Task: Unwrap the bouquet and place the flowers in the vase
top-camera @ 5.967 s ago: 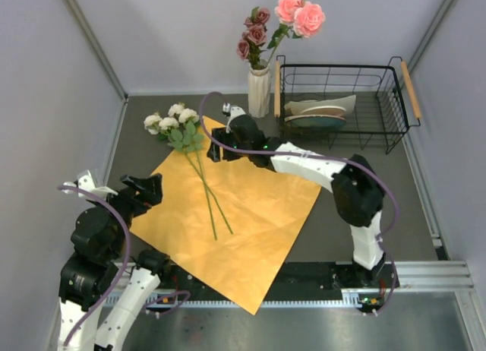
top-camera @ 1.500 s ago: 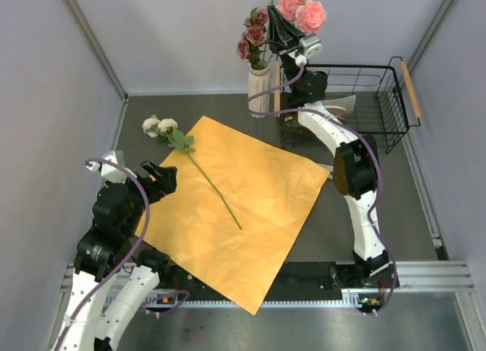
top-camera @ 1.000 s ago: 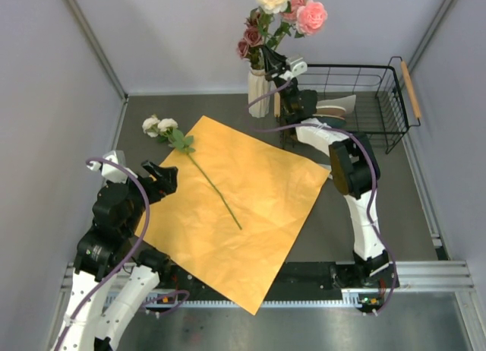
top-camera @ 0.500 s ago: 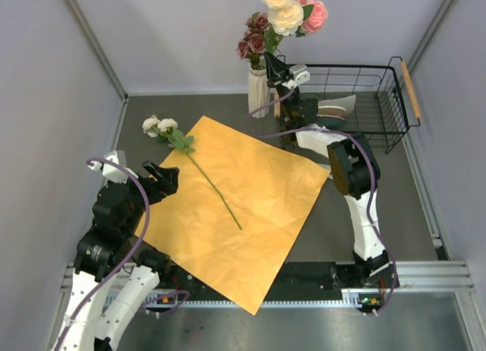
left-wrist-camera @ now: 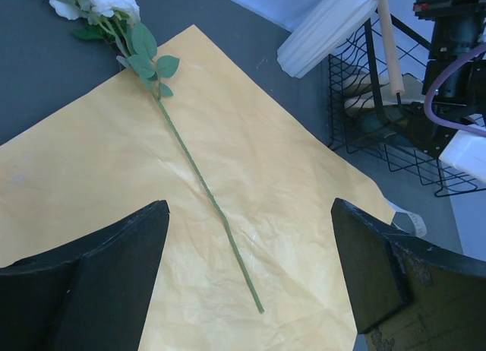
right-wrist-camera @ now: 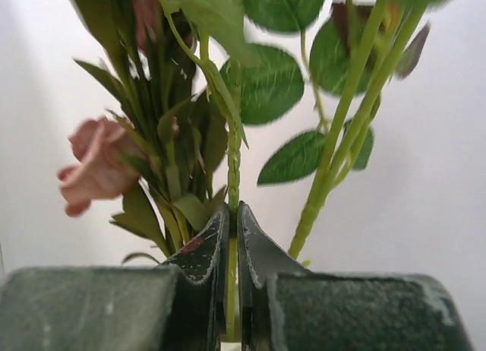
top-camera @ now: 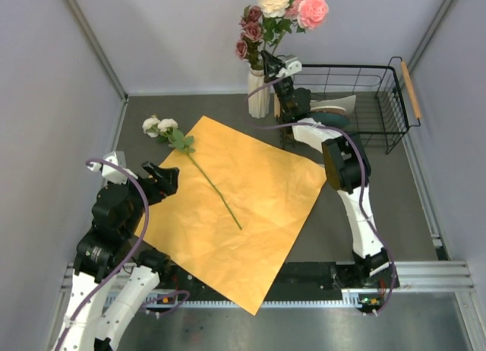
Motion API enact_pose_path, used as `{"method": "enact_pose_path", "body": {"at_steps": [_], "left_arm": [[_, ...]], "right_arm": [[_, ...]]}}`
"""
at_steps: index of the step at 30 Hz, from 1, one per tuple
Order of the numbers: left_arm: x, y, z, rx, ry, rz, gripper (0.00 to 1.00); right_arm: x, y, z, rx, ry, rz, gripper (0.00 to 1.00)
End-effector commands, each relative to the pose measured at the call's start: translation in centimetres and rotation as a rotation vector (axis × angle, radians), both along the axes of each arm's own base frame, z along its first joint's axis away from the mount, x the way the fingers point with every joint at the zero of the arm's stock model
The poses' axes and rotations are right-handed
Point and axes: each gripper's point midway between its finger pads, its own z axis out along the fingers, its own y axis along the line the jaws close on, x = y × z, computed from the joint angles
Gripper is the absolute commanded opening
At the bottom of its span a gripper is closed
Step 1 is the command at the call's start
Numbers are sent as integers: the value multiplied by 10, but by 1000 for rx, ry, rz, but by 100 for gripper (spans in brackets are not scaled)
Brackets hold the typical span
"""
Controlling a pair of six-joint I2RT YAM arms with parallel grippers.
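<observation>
A black wire basket with wooden handles is set at the far right corner of the grey table. Two plates, one white and one dark green, are held inside it.

One white vase holds three clusters: mauve roses, cream roses, pink roses. One white rose stem, two blooms, lies on the single orange paper sheet. One wire basket stands on the surface. Left arm and right arm make two.

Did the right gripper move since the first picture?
Yes. The right gripper, clamping a flower stem, went from the orange paper back to the vase.
</observation>
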Motion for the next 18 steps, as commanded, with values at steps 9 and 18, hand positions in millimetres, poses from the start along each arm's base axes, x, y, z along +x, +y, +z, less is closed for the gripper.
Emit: {"method": "enact_pose_path", "body": {"at_steps": [9, 18], "left_arm": [[-2, -1, 17, -24, -62, -6, 94], [-4, -3, 15, -39, -60, -17, 93]], "right_arm": [[11, -5, -33, -16, 94, -21, 10], [-14, -13, -20, -52, 125, -28, 61]]}}
